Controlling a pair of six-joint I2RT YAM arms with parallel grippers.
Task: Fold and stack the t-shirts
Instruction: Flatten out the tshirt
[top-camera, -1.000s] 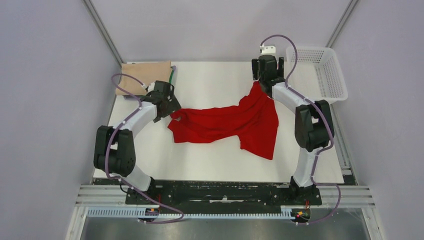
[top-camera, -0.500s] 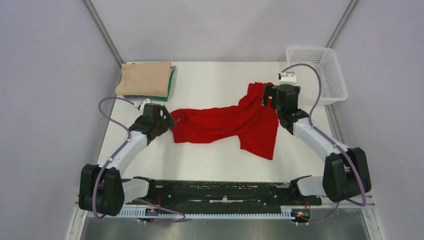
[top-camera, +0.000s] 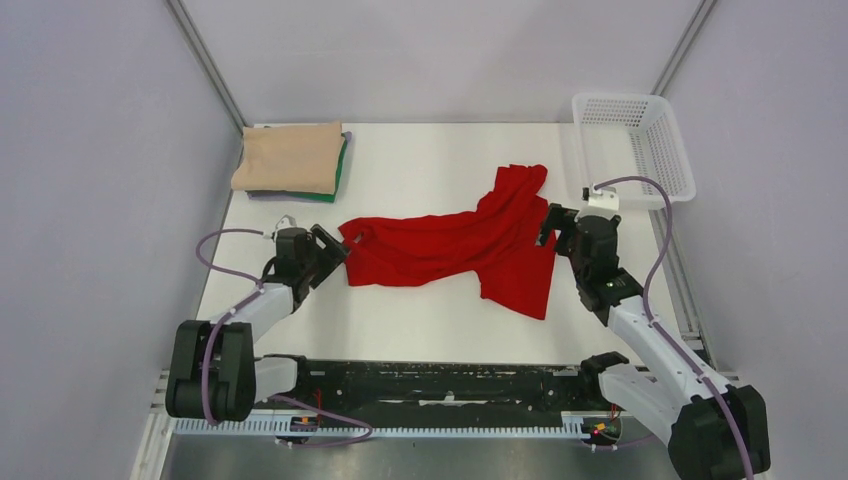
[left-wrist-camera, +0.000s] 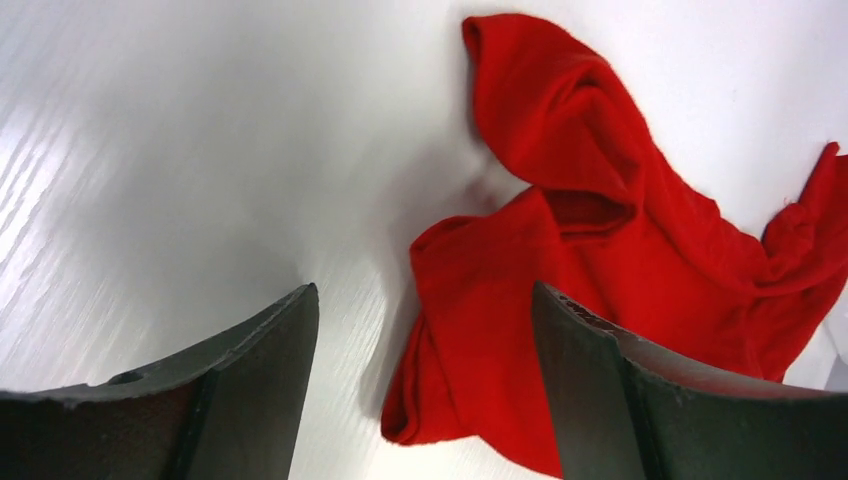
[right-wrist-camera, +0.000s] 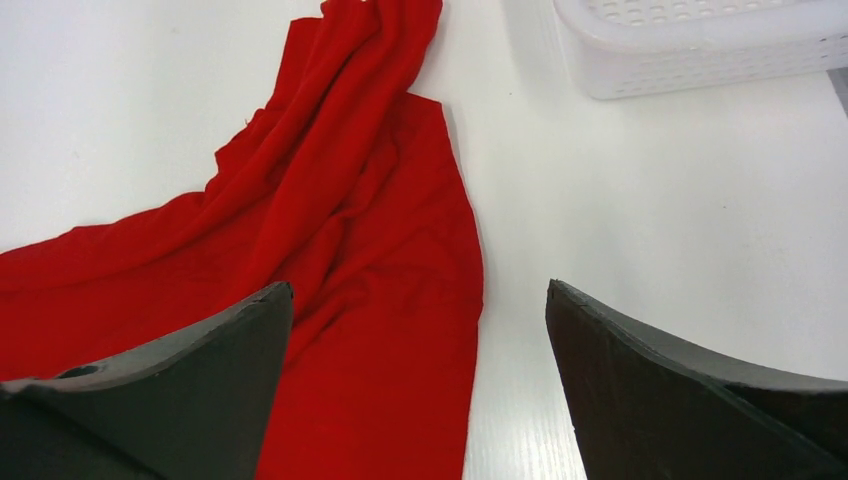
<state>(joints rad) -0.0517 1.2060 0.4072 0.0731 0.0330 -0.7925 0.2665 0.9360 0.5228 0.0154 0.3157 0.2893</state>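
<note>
The red t-shirt (top-camera: 460, 245) lies crumpled across the middle of the white table, one end bunched toward the back right. It also shows in the left wrist view (left-wrist-camera: 600, 250) and the right wrist view (right-wrist-camera: 350, 230). The folded beige t-shirt (top-camera: 290, 157) rests on the folded dark green t-shirt (top-camera: 338, 170) at the back left. My left gripper (top-camera: 335, 250) is open and empty at the red shirt's left end; its jaws straddle a cloth corner (left-wrist-camera: 430, 400). My right gripper (top-camera: 547, 222) is open and empty over the shirt's right edge (right-wrist-camera: 470, 300).
A white mesh basket (top-camera: 632, 145) stands at the back right corner, also in the right wrist view (right-wrist-camera: 690, 40). Grey walls close in both sides. The arms' base rail (top-camera: 440, 385) runs along the near edge.
Both arms have drawn back toward the near edge. The right gripper moved away from the shirt's back right end, which still lies on the table. The left gripper moved nearer, beside the shirt's left end.
</note>
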